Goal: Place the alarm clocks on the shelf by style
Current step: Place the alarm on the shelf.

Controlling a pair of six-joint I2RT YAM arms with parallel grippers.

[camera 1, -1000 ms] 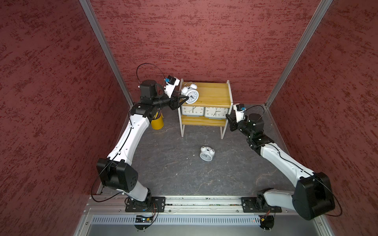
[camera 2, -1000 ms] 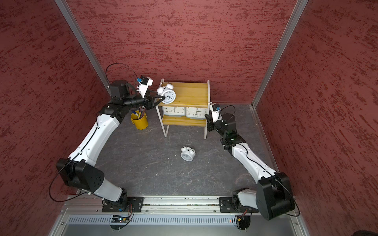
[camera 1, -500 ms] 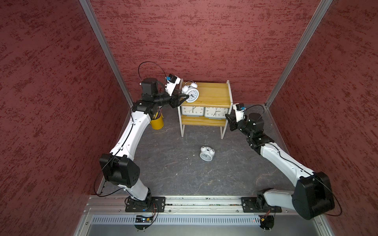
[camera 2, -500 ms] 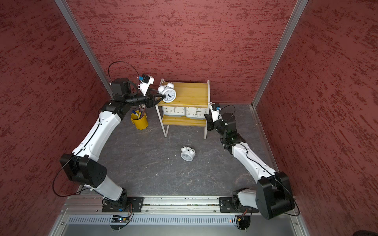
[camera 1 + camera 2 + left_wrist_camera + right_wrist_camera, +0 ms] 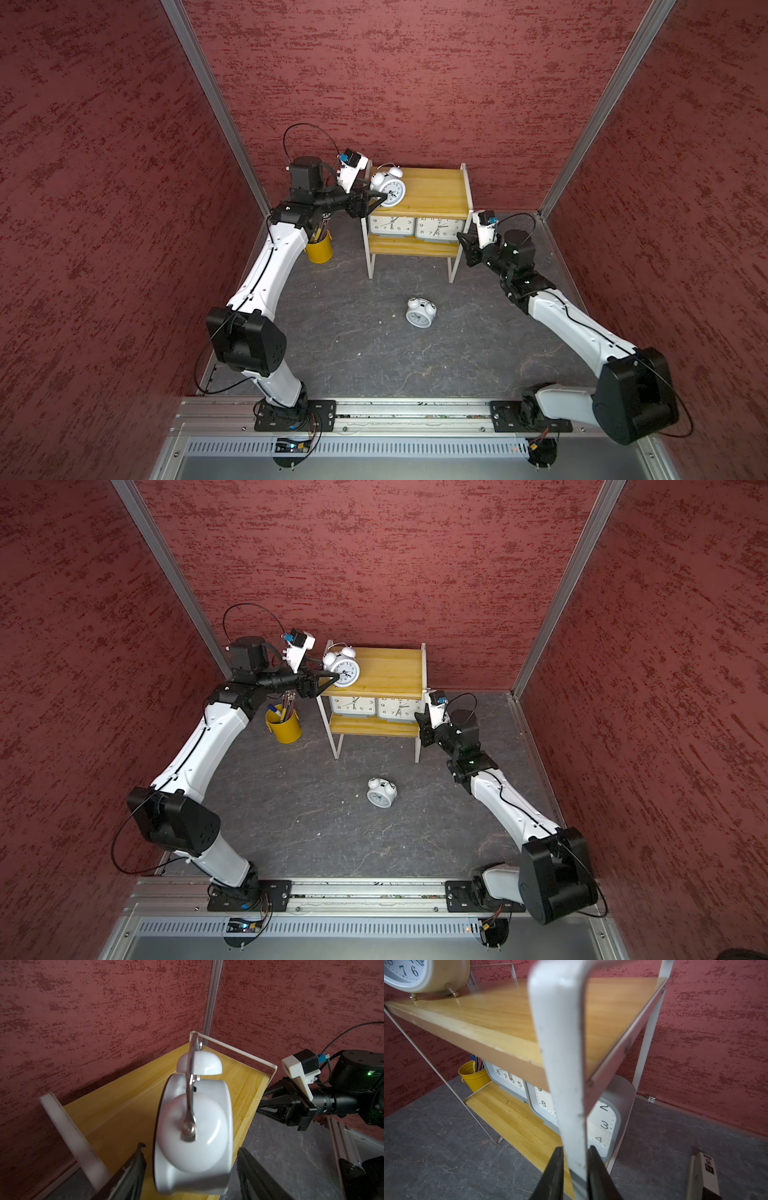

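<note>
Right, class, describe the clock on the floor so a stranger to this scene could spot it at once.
Find the wooden shelf at the back wall, then look at the dark floor in front of it. A small round white clock with two bells stands there. Its twin stands on the top board and two grey clocks sit below; only this one is off the shelf.

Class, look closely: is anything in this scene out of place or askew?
Yes. One small round white twin-bell alarm clock stands apart on the dark grey floor, in front of the two-tier wooden shelf; its twin stands on the top board.
</note>
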